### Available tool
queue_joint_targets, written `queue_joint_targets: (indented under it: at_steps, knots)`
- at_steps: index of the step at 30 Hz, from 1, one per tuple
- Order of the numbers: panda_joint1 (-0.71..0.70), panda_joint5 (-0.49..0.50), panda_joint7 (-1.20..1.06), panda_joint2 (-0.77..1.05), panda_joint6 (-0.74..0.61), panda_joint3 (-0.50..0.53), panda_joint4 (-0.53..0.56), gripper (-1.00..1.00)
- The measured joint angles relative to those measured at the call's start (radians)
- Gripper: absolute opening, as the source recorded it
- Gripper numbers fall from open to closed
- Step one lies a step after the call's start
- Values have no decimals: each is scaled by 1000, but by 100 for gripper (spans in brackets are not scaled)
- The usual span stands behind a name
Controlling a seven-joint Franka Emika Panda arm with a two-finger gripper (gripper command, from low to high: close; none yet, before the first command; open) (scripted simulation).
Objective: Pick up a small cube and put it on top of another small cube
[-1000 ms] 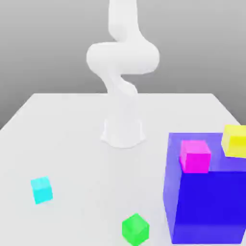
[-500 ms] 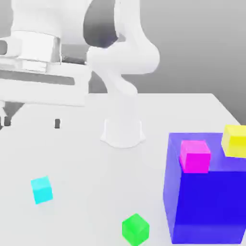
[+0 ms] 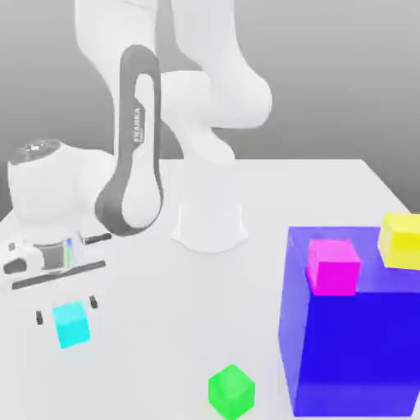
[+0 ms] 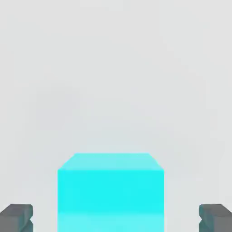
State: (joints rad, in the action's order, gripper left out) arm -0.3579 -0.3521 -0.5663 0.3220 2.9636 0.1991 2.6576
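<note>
The green cube (image 3: 231, 392) is sitting alone, nearest the exterior view, just beside the blue block (image 3: 357, 353), which is carrying the magenta cube (image 3: 333, 268) and the yellow cube (image 3: 402, 241). Farther back, the cyan cube (image 3: 71, 325) is resting on the counter (image 3: 164, 328) toward the exterior view's left. The fingers (image 3: 66, 310) are standing open around it, a gap showing on each side—holding nothing. They are sitting slightly off-centre, so one closing pad could be nudging or twisting the cube first—spoiling the grip.
</note>
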Motion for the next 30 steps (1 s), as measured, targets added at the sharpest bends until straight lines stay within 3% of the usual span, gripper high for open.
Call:
queue_joint_targets:
  at_steps: [6,12,26,30]
  knots:
    - [-9,-6,-5,7,3,-10,-2,-100]
    - [83,208,153,-184,-138,125,41,-100]
    - [415,341,-52,-228,-339,-153,-125,-100]
    - [442,344,-84,-139,-274,-179,-149,-100]
